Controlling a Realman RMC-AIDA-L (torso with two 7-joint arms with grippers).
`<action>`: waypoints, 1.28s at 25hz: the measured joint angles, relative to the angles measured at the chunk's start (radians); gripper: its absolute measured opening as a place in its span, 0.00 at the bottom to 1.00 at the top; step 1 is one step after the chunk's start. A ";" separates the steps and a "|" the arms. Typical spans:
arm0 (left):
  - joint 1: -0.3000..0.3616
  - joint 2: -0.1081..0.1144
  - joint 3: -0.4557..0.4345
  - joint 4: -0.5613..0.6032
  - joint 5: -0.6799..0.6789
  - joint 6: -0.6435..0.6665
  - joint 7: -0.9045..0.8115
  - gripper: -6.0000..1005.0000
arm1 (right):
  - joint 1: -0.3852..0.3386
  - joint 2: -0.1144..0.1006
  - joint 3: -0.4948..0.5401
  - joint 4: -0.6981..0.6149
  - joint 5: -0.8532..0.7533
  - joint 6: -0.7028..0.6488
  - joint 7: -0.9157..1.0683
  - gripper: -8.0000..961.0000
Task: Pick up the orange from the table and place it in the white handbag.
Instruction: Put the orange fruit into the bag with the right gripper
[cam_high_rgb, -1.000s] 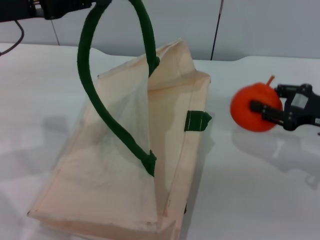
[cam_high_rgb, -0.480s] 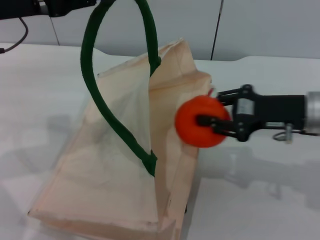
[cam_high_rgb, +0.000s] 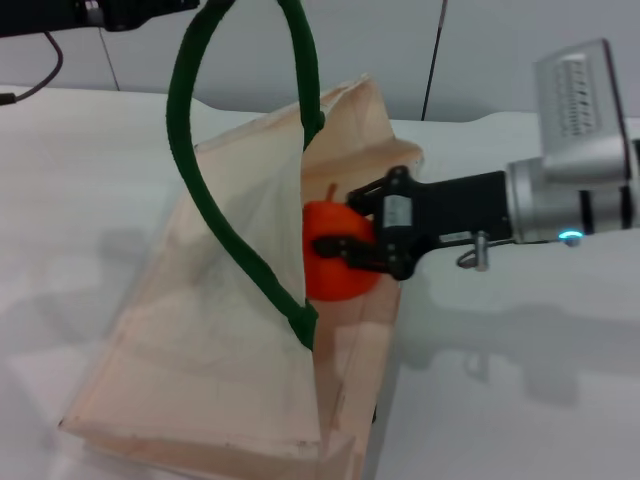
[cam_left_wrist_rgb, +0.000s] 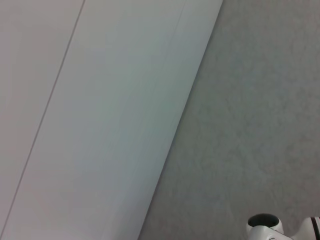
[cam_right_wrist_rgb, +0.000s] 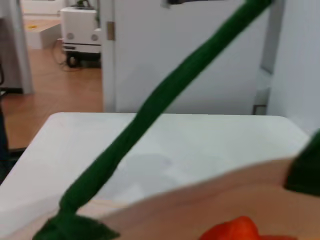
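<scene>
The orange (cam_high_rgb: 333, 272) is held in my right gripper (cam_high_rgb: 345, 228), which reaches in from the right, shut on it. The orange hangs at the open mouth of the white handbag (cam_high_rgb: 200, 340), between its two cloth sides. The bag lies on the white table (cam_high_rgb: 520, 380). My left gripper (cam_high_rgb: 200, 6) is at the top left edge and holds one dark green handle (cam_high_rgb: 200, 190) up, which keeps the mouth open. In the right wrist view the handle (cam_right_wrist_rgb: 165, 100), the bag's rim (cam_right_wrist_rgb: 200, 200) and the top of the orange (cam_right_wrist_rgb: 235, 231) show.
The table's far edge (cam_high_rgb: 500, 118) and a pale wall lie behind the bag. Bare tabletop lies left (cam_high_rgb: 70, 180) and right of the bag. The left wrist view shows pale panels (cam_left_wrist_rgb: 125, 100), a grey surface and a white device at the bottom right. A doorway and floor (cam_right_wrist_rgb: 45, 75) show beyond the table.
My right gripper has carried the orange leftward, from above the bare table on the right to the bag's open mouth. The left gripper still holds the handle up.
</scene>
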 joint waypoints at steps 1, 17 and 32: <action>-0.002 0.000 0.000 0.000 0.001 0.000 0.000 0.14 | 0.011 0.001 -0.006 0.006 0.000 -0.003 0.000 0.32; -0.011 -0.003 0.000 0.001 0.001 0.000 0.000 0.14 | 0.123 0.010 -0.010 0.158 0.004 -0.149 -0.027 0.16; -0.008 -0.003 0.000 0.000 0.001 0.000 0.000 0.14 | 0.115 0.010 0.021 0.166 0.011 -0.197 -0.024 0.39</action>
